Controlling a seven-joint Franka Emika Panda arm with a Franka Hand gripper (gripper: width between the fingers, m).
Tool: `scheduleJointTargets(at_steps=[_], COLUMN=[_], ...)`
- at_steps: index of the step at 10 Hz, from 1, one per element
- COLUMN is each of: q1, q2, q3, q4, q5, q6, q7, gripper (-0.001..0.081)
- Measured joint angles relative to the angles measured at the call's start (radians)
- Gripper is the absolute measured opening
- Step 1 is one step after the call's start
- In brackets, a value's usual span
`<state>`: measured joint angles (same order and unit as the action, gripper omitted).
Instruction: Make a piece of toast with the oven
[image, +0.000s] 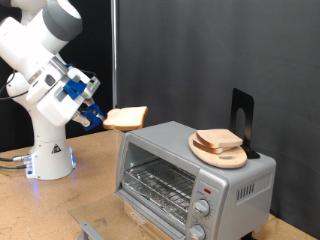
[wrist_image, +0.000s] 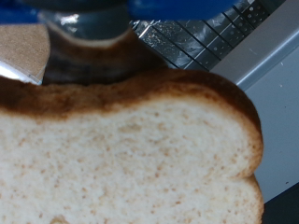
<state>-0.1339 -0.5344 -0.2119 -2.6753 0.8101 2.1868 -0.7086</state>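
Toast (image: 127, 118) is riding in the end effector (image: 100, 117), pinched at one edge, flat and level, sticking out rightward. Oven (image: 190, 180) is sitting on the tabletop (image: 40, 210) lower right of it, door open, rack showing just beyond the slice in the wrist view.

White arm bent low, gripper (image: 100, 117) raised, fingers clamped on a load

A round wooden plate (image: 219, 152) carries bread slices (image: 218, 139) beside a black stand (image: 242, 115), above the tabletop (image: 40, 212).
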Motion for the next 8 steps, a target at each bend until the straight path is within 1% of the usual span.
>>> scheduleJointTargets(at_steps=[2,3,4,6,8], q1=[0.0,-0.003,-0.008,-0.014,-0.014], q2=[0.006,0.013,0.025,0.076,0.163], q3=[-0.001,-0.003,-0.009,-0.03,-0.046], q4=[-0.005,-0.021,-0.046,-0.086,-0.089], q5=[0.0,-0.003,-0.003,0.007,0.031], q6=[0.0,0.018,0.062,0.154,0.189], q7=[-0.018,-0.038,-0.069,-0.133,-0.178], gripper=[0.0488,0.0488,0.0488,0.0488,0.0488])
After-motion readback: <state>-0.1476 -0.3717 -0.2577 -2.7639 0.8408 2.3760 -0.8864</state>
